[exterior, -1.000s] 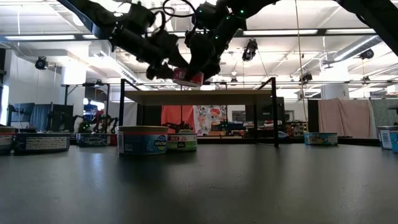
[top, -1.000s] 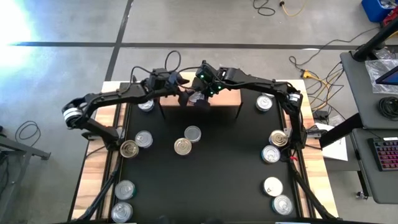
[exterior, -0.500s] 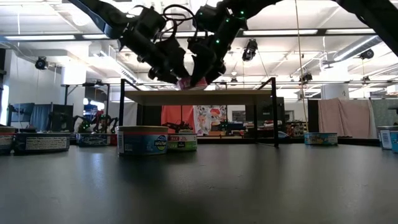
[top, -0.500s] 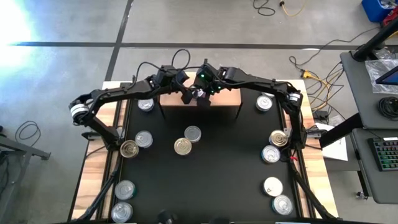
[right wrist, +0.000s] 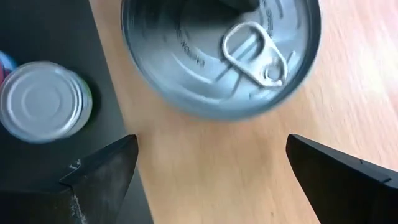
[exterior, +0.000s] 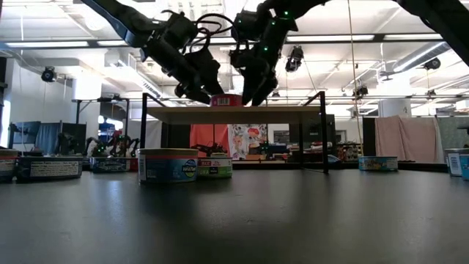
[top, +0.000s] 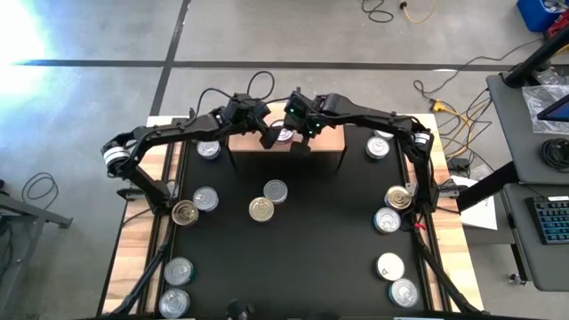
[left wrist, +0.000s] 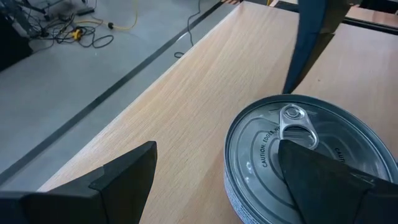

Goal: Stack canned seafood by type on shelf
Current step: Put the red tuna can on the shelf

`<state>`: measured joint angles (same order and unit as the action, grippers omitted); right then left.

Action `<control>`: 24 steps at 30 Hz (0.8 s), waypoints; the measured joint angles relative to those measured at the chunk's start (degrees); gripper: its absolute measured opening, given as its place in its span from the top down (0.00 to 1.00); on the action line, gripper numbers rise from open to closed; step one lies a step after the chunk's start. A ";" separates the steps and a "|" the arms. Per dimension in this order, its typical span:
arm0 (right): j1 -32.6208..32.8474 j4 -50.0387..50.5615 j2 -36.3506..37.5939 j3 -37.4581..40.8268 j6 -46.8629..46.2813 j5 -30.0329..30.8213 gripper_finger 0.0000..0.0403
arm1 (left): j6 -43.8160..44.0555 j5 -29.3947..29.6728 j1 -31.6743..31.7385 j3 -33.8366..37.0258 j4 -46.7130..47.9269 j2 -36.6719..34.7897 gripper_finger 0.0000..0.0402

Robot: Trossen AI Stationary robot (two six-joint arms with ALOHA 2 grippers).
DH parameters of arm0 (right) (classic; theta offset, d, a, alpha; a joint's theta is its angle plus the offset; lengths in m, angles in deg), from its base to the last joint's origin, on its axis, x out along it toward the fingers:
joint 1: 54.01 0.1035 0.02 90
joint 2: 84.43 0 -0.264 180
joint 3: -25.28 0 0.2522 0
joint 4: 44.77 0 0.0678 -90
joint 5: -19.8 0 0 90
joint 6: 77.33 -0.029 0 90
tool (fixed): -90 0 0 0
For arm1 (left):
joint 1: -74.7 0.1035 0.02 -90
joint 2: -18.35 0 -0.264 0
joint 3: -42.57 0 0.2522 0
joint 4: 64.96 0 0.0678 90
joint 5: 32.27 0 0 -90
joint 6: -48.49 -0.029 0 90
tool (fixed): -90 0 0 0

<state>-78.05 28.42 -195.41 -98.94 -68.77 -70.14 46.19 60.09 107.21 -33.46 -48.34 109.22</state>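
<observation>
A flat silver-lidded can with a red side label (exterior: 226, 100) (left wrist: 273, 149) lies flat on the light-wood shelf (top: 324, 142) (exterior: 293, 112), left of the board's middle. My left gripper (top: 268, 140) (left wrist: 217, 152) is open and reaches in from the left, slanting down; the can sits off to one side of its gap. My right gripper (top: 302, 132) (right wrist: 211, 140) is open and points steeply down beside the can (right wrist: 186, 62), which lies beyond its fingertips. My left gripper has one finger (left wrist: 323, 180) lying over the near part of the can's lid (left wrist: 292, 134); I cannot tell whether it touches. My right gripper has both fingers clear of the can's rim (left wrist: 287, 94).
Loose cans lie on the black mat: two (top: 276, 190) (top: 260, 209) in front of the shelf, several down the left side (top: 205, 198) and several down the right side (top: 388, 220). One can (top: 209, 149) and another (top: 380, 147) flank the shelf. The shelf stands on thin black legs (exterior: 323, 132).
The red-labelled can hung tilted between the two grippers just above the shelf; it has sunk and now lies flat on the board. My left gripper has edged toward the shelf and turned. My right gripper has tipped more steeply down. Neither gap has changed.
</observation>
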 joint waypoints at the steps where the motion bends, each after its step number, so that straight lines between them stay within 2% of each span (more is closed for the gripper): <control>1: 0.00 0.83 0.00 -0.60 0.00 0.00 0.01 | 0.00 0.03 0.00 -0.06 0.06 0.00 0.20; 9: 0.00 3.04 0.07 -7.93 -0.05 0.53 0.01 | 0.46 0.30 -0.22 0.13 -1.86 -0.46 0.20; 14: -0.02 -1.62 0.09 -11.47 -1.13 8.20 0.05 | 2.16 0.65 -0.44 0.26 -6.75 -4.65 0.17; 18: -0.94 -4.29 0.09 -12.05 -1.10 9.11 0.19 | 4.33 1.48 -0.25 0.16 -6.39 -9.78 0.15; 24: -1.59 -7.35 -0.02 -10.21 -1.44 8.60 0.50 | 4.65 2.76 -0.24 0.14 -1.77 -20.58 0.15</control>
<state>-79.64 21.07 -195.43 -109.14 -70.21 -61.54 50.84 62.85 106.97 -33.32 -50.11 88.64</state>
